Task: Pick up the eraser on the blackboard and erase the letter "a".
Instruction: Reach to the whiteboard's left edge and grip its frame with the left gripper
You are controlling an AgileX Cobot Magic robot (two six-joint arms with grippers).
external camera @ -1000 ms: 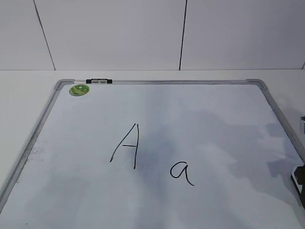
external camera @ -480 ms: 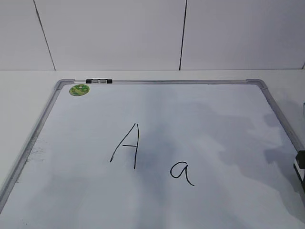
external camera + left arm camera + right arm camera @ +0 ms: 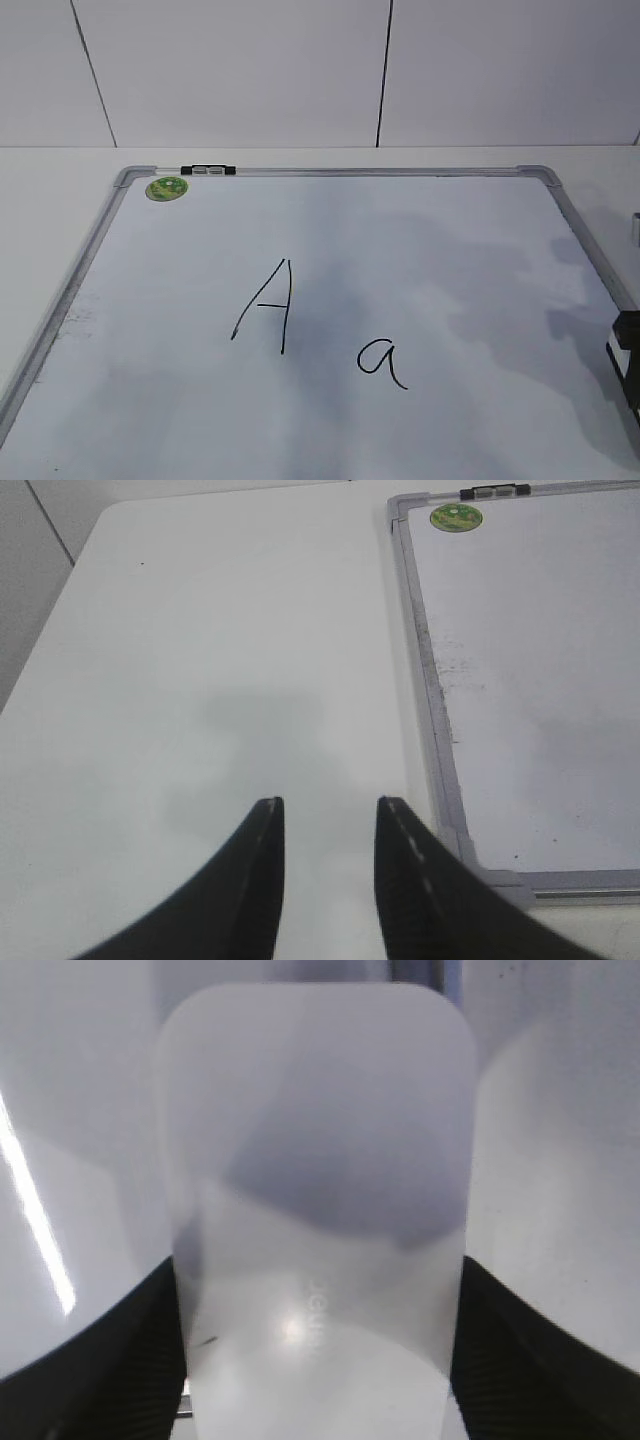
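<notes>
The right pincer stood with a dark finger on each long flank of the eraser, pressed close to the white plastic on both sides, so I judged it clamped on the block, though how firmly could not be told from where I stood. From the front only a sliver of that pincer showed, a black and white edge at the far right of the blackboard, low over its right frame. The eraser itself was mostly hidden in that view, so whether it was lifted or resting on the board was unclear.

The letter "a" lay well apart from it, toward the middle and near edge of the board, with the capital "A" just beside it on the left.

To do the step well, I thought the block should be kept level, felt side down, carried left across the board, and set flat on the small loop only. Strokes ought to be short, since the tall letter sat close.

The left pincer hung with its fingers apart over the bare bench, beside the board's corner. A green magnet sat at the far left corner, out of the way.
</notes>
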